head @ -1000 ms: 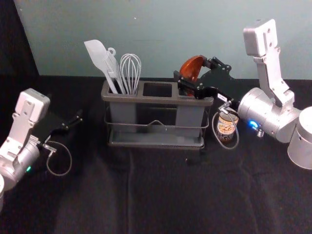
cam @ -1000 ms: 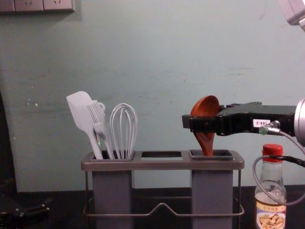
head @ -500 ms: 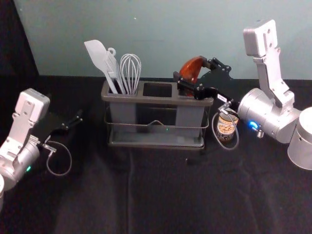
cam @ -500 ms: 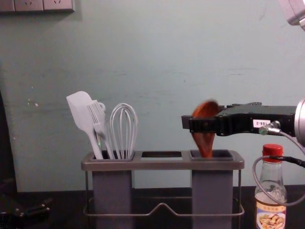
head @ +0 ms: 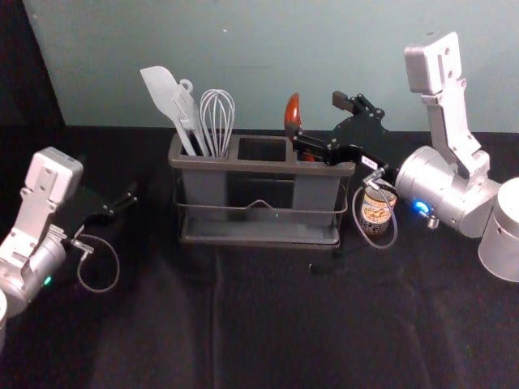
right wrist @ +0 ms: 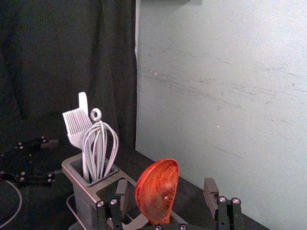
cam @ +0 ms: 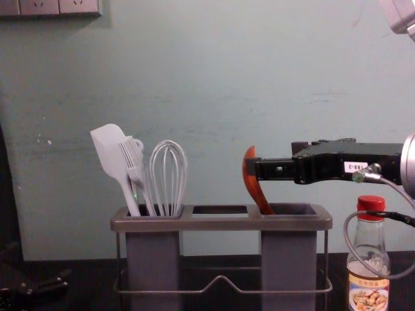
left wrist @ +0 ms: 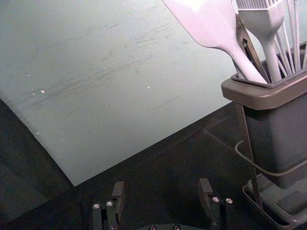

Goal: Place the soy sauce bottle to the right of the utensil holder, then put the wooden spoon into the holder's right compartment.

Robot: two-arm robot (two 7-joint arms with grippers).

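Note:
My right gripper (head: 319, 123) is open above the holder's right compartment; in the right wrist view the same gripper (right wrist: 165, 194) has its fingers spread with the spoon loose between them. The wooden spoon (cam: 253, 184) stands in the right compartment, leaning to the left, its bowl upward at the fingertips. The utensil holder (cam: 220, 224) stands in the middle. To its right, the soy sauce bottle (cam: 369, 272) stands upright, partly behind the gripper's cable. My left gripper (head: 132, 197) is parked at the left; in the left wrist view this gripper (left wrist: 161, 191) is open and holds nothing.
A white spatula (head: 161, 87), a brush and a whisk (head: 217, 113) stand in the holder's left compartment. Dark cloth (head: 268, 316) covers the table in front of the holder, and a pale wall (cam: 214, 78) rises behind.
My right gripper has opened and let go of the spoon. The spoon has turned edge-on to the chest view and tipped left. The left arm, holder and bottle are unmoved.

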